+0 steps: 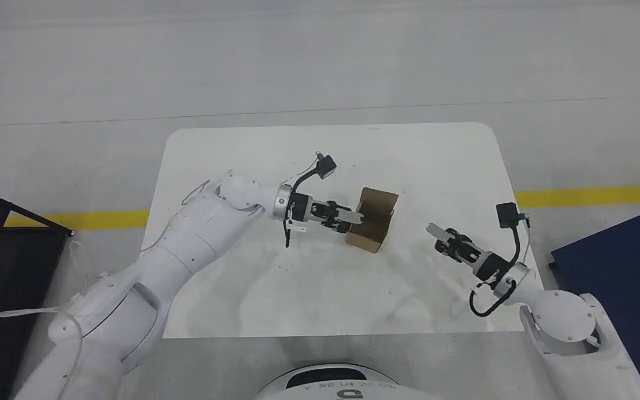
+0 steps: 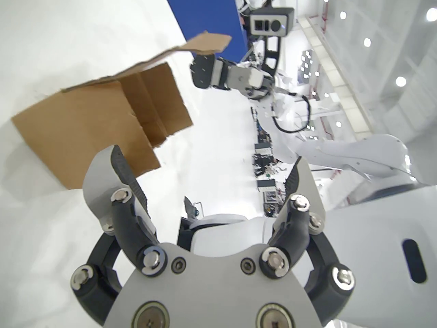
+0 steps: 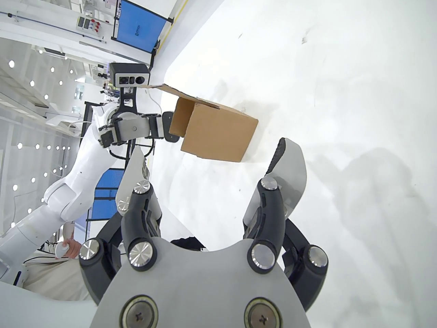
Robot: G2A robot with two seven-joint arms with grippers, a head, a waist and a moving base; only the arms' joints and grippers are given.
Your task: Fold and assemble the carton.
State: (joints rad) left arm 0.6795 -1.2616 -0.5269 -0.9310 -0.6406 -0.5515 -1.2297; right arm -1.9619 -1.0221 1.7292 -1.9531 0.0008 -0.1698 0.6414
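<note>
Left gripper (image 2: pixel 208 158): released, fingers (image 2: pixel 102 175) spread wide, nothing held between the pads. Positioned low over the worktop (image 1: pixel 250 170), just beside the carton (image 2: pixel 85 127). One fingertip overlapping the edge of a carton flap in the left wrist view; contact not determinable. In the top view, located at (image 1: pixel 345 214), against the carton side facing the left edge of the worktop. In the right wrist view, partly hidden behind an open flap at (image 3: pixel 167 127).

Right gripper (image 3: pixel 210 150): likewise released, jaws wide apart, nothing grasped. Pointed toward the closed side of the carton (image 3: pixel 218 134), clearly apart from it. In the top view, placed at (image 1: pixel 437 232), between the carton and the right edge of the worktop. Visible past the carton in the left wrist view at (image 2: pixel 201 73).

Carton (image 1: pixel 372 220): brown cardboard, resting on the worktop about midway between the left and right edges, slightly nearer the right. Partly erected: closed walls toward the right gripper, open end facing up. Flaps unfolded at the open end, one of them raised and projecting outward above the opening.
</note>
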